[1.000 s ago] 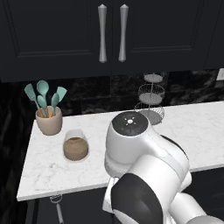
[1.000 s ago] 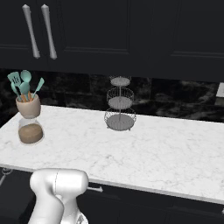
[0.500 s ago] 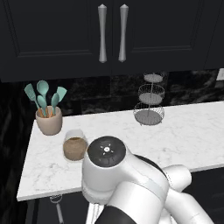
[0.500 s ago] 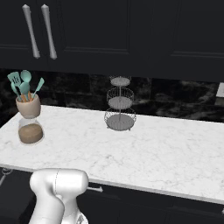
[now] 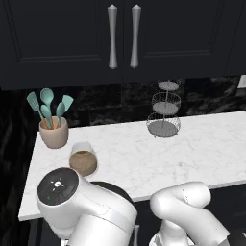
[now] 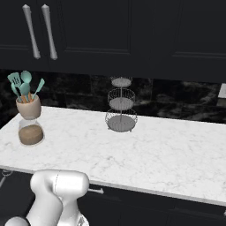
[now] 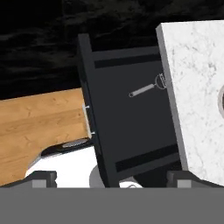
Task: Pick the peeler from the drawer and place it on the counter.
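Peeler (image 7: 146,89), a slim grey tool, lies inside the open black drawer (image 7: 127,131), its looped head toward the worktop (image 7: 197,87) at about 2 o'clock in the hand view. The drawer is pulled out from under the white marble worktop edge, above a wooden floor (image 7: 39,122). The end effector (image 7: 111,177) hangs above the drawer with its two dark fingertips (image 7: 41,178) spread wide at the lower corners, holding nothing. In the left base view, a pot of teal spatulas (image 5: 52,122) stands at 10 o'clock on the worktop, a jar (image 5: 83,161) just in front of it, and a wire tiered stand (image 5: 164,110) at 1 o'clock.
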{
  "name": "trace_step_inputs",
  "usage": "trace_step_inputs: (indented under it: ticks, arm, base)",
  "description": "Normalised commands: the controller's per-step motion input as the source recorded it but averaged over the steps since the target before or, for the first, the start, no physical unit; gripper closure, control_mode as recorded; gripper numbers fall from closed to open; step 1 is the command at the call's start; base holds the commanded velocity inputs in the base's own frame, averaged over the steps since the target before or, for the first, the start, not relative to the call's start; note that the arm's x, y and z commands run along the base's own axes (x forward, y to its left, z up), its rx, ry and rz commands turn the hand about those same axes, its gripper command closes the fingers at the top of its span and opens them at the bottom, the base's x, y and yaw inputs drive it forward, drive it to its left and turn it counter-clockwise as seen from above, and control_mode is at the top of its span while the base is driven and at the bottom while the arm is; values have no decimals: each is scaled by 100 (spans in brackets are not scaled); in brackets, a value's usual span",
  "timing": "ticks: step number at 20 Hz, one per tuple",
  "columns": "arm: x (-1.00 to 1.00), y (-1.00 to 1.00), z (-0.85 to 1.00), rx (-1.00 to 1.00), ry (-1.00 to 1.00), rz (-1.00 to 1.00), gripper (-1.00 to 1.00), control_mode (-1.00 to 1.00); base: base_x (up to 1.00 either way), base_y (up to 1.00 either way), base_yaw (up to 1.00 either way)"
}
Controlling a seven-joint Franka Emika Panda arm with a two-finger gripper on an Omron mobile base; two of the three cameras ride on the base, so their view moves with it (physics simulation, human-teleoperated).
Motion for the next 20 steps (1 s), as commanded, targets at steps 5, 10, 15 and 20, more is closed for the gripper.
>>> trace_step_inputs:
  ticks: [5,10,15,20]
  arm:
    - [6,-11,-97,-13,9,1,-100,-100]
    - [6,0,-85,-23,16,0,-100,-100]
    - [32,0,-65,-17,15,7,-100,-100]
    - [46,1,-65,-15,13,17,-100,-100]
  base:
    - [0,0,0]
    - [0,0,0]
    - [0,0,0]
    - [0,0,0]
